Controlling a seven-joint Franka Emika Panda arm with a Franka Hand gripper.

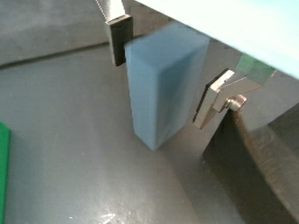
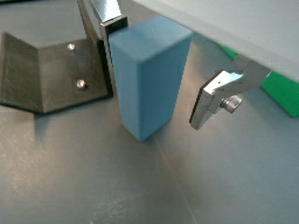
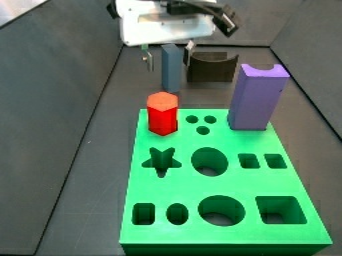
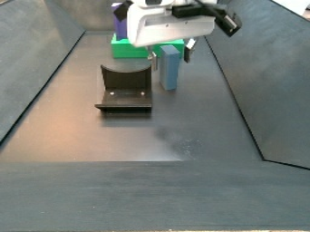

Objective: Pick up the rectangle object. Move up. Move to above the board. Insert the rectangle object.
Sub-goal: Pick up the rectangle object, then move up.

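Note:
The rectangle object is a tall light-blue block, seen in both wrist views (image 1: 163, 87) (image 2: 146, 79), and it stands upright on the dark floor. My gripper (image 1: 163, 79) (image 2: 156, 74) is lowered around it, one finger on each side. One finger (image 1: 117, 44) is a little off the block. The other finger (image 2: 216, 101) shows a thin gap. The jaws look open. In both side views the block (image 3: 173, 72) (image 4: 171, 68) stands close to the green board (image 3: 227, 235) and next to the fixture.
The dark fixture (image 2: 47, 74) (image 3: 210, 68) (image 4: 126, 88) stands close beside the block. A purple block (image 3: 257, 97) and a red hexagonal peg (image 3: 162, 113) stand on the board's far end. The board's edge shows in both wrist views (image 1: 3, 175) (image 2: 281, 92).

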